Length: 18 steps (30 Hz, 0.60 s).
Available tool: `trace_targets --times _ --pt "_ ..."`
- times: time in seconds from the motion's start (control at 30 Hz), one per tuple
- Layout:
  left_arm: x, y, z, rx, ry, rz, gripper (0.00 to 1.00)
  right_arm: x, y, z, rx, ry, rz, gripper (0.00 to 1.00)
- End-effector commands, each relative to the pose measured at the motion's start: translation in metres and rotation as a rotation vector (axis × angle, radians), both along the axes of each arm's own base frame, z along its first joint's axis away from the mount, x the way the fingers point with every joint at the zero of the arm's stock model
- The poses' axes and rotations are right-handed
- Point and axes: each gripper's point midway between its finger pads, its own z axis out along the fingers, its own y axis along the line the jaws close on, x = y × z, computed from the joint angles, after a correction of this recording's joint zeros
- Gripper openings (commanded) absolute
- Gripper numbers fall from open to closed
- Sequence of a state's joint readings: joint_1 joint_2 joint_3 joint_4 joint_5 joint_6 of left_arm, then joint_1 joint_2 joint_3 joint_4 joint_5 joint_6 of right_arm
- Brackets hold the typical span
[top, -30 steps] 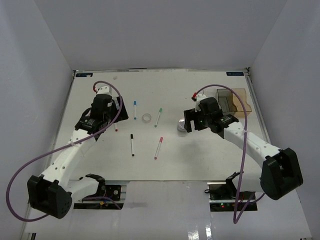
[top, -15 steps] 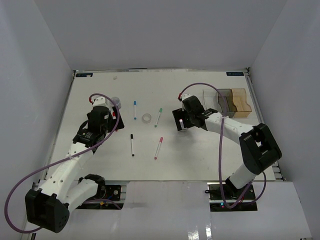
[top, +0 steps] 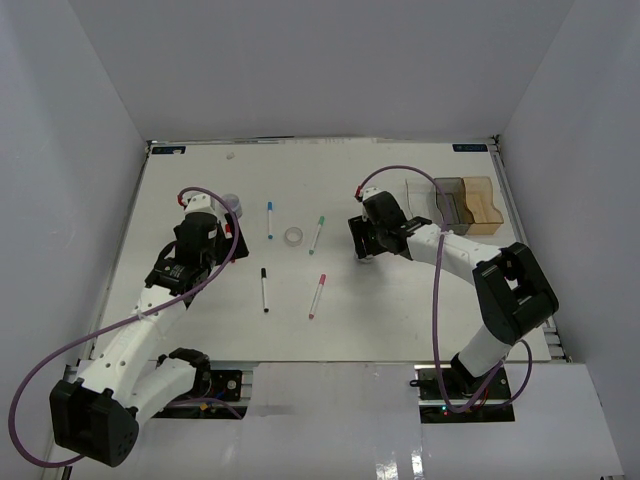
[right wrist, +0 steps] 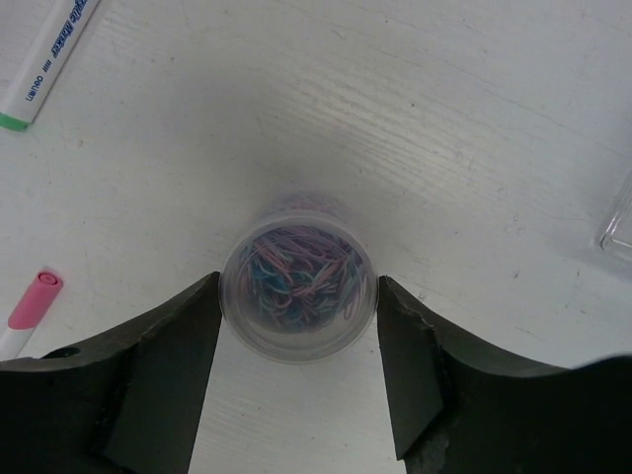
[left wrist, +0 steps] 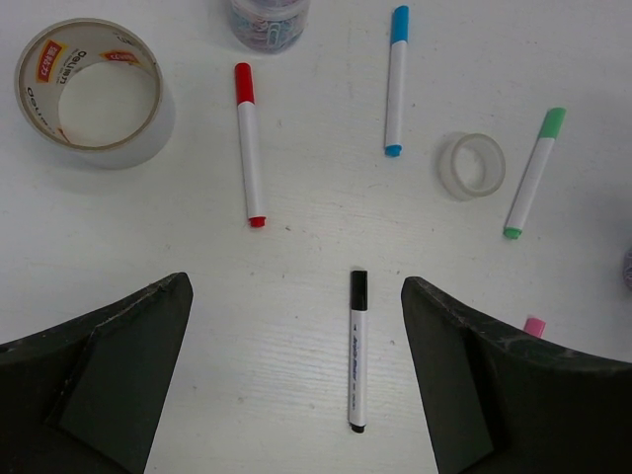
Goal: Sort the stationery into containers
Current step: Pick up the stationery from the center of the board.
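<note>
Thing in hand: a small round clear tub of paper clips [right wrist: 298,276], standing upright on the worktop [right wrist: 474,118], closed lid facing the wrist camera.
Where it is: seen from above, left of centre-right, at about 9 o'clock from the row of three bins [top: 450,205] and well apart from them.
Right gripper [right wrist: 298,296]: drawn in to the tub's width, one finger touching the wall at 9 o'clock and the other at 3 o'clock; it reads as clamped on the tub, which is not lifted.
Left gripper [left wrist: 294,286]: jaws wide apart, holding nothing, hovering with a black pen [left wrist: 356,350] between them at 6 o'clock.
How the tub will handle: probably light and stiff, with slick thin plastic walls; the lid should keep the loose clips in if it tips.
Where to hold: across the middle at mid-height, squeezing gently and keeping it upright.
Nearby: a green pen [right wrist: 44,59] at 10 o'clock and a pink pen [right wrist: 30,301] at 9 o'clock, both clear of the fingers.
Left to sort: the pens and tape rolls by the left arm lie untouched.
</note>
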<state>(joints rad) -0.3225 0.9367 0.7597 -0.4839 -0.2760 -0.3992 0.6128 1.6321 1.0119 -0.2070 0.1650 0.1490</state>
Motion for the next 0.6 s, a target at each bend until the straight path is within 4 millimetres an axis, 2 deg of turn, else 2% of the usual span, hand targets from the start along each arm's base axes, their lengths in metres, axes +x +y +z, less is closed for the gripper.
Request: trace_targets --times 0.0,0.07,0.17,0.23,0.27,0.33,0.37,0.43,0.47,0.5,0.57 --pt "0.002 -0.001 0.004 -0.008 -0.028 -0.011 0.98 0.016 0.012 0.015 0.041 -0.053 -0.005 0.61" --pt "0.001 -0.001 0.003 -0.006 -0.025 -0.013 0.98 0.017 0.011 0.016 0.038 -0.052 -0.008 0.56" --pt "0.001 -0.001 0.004 -0.008 -0.028 -0.014 0.98 0.017 0.009 0.024 0.036 -0.07 -0.021 0.42" --pt "0.001 -0.002 0.003 -0.009 -0.026 -0.016 0.98 0.02 0.006 0.034 0.041 -0.095 -0.032 0.41" --pt "0.001 -0.002 0.002 -0.01 -0.023 -0.017 0.98 0.024 0.006 0.049 0.052 -0.13 -0.039 0.41" --pt "0.002 -0.003 0.003 -0.009 -0.024 -0.02 0.98 0.03 -0.001 0.065 0.042 -0.166 -0.057 0.4" --pt "0.002 -0.003 0.002 -0.01 -0.022 -0.021 0.98 0.038 -0.006 0.086 0.044 -0.211 -0.086 0.39" --pt "0.001 -0.003 0.002 -0.01 -0.021 -0.02 0.98 0.049 -0.027 0.101 0.02 -0.232 -0.143 0.39" --pt "0.001 -0.003 0.001 -0.01 -0.019 -0.02 0.98 0.059 -0.038 0.119 0.018 -0.268 -0.185 0.39" --pt "0.001 -0.003 0.002 -0.01 -0.022 -0.023 0.98 0.069 -0.059 0.124 0.008 -0.276 -0.244 0.39" --pt "0.001 -0.003 0.003 -0.011 -0.025 -0.022 0.98 0.078 -0.083 0.132 0.008 -0.274 -0.312 0.39"
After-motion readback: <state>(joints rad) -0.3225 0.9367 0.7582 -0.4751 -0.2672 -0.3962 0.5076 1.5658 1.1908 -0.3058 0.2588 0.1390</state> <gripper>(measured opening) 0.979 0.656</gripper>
